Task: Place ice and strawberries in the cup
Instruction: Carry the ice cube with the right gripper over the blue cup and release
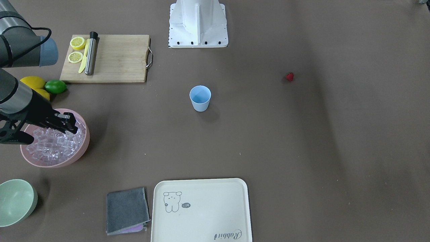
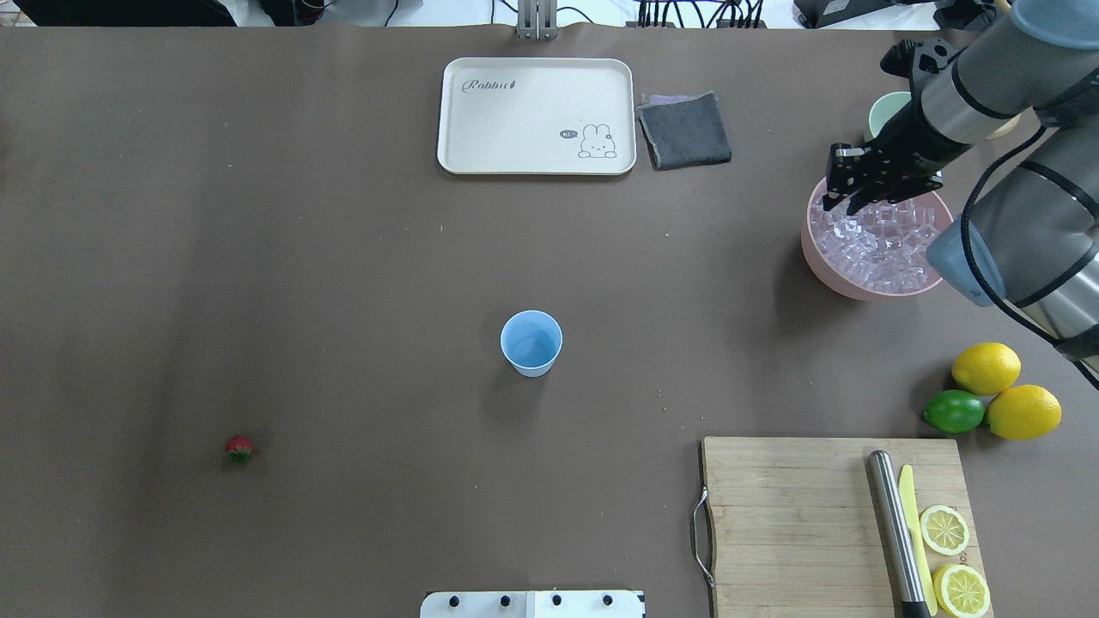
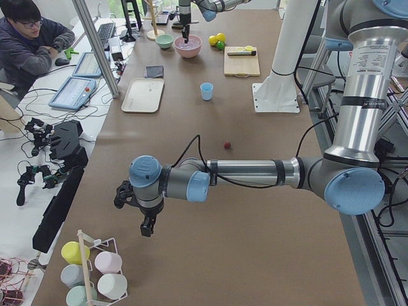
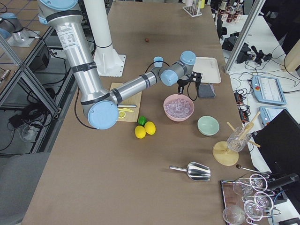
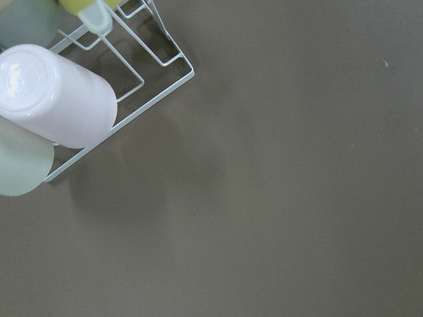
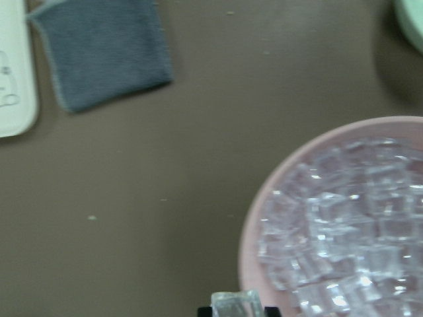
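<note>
The light blue cup (image 1: 200, 97) (image 2: 531, 342) stands upright in the middle of the table. One small red strawberry (image 1: 289, 77) (image 2: 239, 447) lies alone on the robot's left side. Many clear ice cubes (image 2: 876, 245) (image 6: 344, 218) fill a pink bowl (image 2: 816, 257) (image 1: 82, 151). My right gripper (image 2: 837, 202) (image 1: 72, 129) hangs over that bowl's rim, shut on one ice cube (image 6: 236, 302). My left gripper (image 3: 148, 226) shows only in the exterior left view, low over bare table; I cannot tell its state.
A wooden cutting board (image 2: 790, 515) carries lemon slices, a yellow knife and a steel muddler. Two lemons (image 2: 987, 367) and a lime (image 2: 953, 411) lie beside it. A cream tray (image 2: 537, 116), grey cloth (image 2: 685, 130) and green bowl (image 1: 15, 201) sit along the far edge. A cup rack (image 5: 99, 79) stands near my left wrist.
</note>
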You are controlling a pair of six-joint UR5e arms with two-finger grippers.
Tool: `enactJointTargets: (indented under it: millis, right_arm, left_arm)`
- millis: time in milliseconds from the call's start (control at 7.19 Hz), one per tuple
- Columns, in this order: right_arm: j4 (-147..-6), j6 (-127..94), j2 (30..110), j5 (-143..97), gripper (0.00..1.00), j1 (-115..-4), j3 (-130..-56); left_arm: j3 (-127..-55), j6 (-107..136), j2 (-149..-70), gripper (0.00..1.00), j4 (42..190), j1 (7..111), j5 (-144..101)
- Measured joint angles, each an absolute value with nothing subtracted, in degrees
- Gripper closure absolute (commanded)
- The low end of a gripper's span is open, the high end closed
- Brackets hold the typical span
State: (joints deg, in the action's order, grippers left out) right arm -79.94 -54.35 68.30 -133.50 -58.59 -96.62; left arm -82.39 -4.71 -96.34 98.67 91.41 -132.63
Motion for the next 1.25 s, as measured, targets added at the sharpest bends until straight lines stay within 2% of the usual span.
enactJointTargets:
  millis: [278,696,974,1252]
  right_arm:
    - [-79.5,-64.4,59.4,-133.4,1.00,-53.8,-97.0]
    - [-79.1,-75.2,51.0,-119.2,1.00,-39.5,-97.9]
    - [-79.2,-79.1,48.8,-109.9,1.00,-31.3,-97.8]
    - [-79.3,-79.9,49.5,-106.6,1.00,-28.2,-97.2]
  left_arm:
    - [-82.4,-4.7,-96.3,0.02,98.7,91.4,-132.7]
    - [-82.2,-4.7,-96.3,0.02,98.6,91.4,-132.7]
    - [-81.9,-4.7,-96.3,0.02,98.6,91.4,-132.7]
    - [-81.7,-4.7,-96.3,0.02,98.6,91.3,-132.6]
